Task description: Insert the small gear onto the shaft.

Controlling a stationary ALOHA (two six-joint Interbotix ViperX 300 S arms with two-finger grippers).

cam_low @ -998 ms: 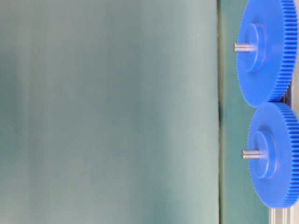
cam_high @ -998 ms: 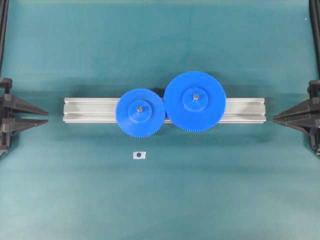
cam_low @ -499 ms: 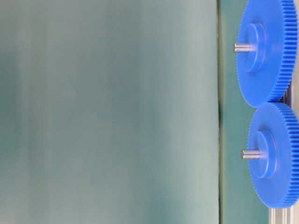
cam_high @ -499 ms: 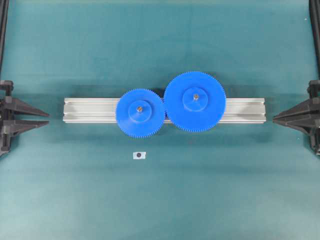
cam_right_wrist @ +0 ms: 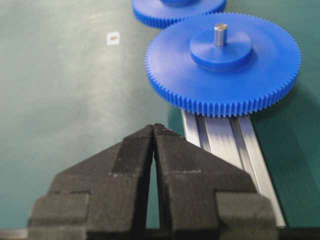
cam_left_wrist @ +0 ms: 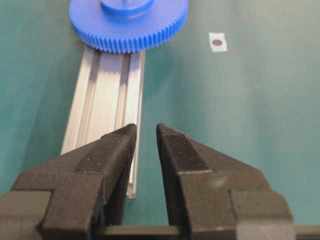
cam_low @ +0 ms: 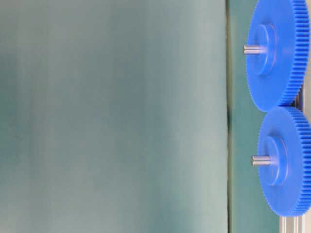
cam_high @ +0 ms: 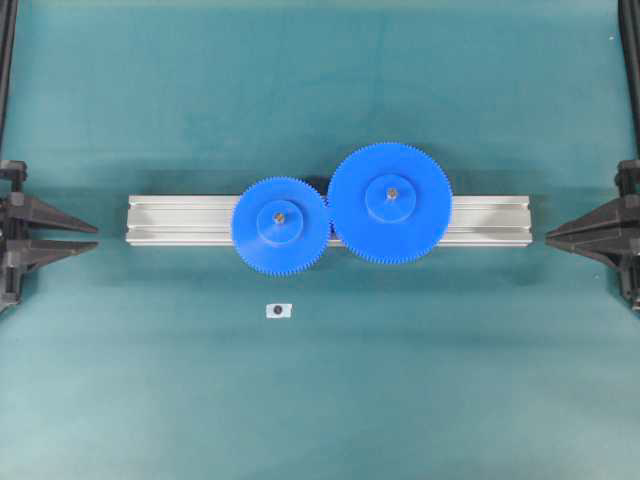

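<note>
A teal-covered counter (cam_high: 320, 400) carries a silver rail (cam_high: 180, 220) across its middle. The small gear (cam_high: 281, 225), blue and finely toothed, sits on its shaft (cam_low: 261, 160). Left claw (cam_left_wrist: 146, 134) slightly open, empty; right claw (cam_right_wrist: 153, 130) closed.

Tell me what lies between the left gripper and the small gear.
In the left wrist view, only green mat and the near end of the aluminium rail lie between the left gripper and the small gear; the overhead view agrees.
</note>
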